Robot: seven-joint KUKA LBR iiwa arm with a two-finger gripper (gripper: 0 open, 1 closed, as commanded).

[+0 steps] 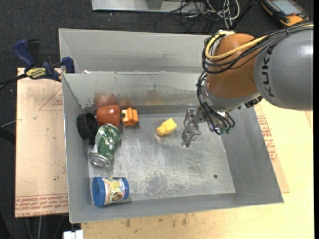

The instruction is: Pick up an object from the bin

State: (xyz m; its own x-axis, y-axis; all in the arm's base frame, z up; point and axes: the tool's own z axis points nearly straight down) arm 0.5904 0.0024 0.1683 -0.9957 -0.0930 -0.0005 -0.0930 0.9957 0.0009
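1. The jaws hang low over the bare floor of the bin, with nothing visible between them; how wide they stand I cannot tell.
2. The yellow block lies just left of them. It is probably the easiest pick: centre over it, then descend straight.
3. Farther left are an orange toy and a green can; stay clear of both.
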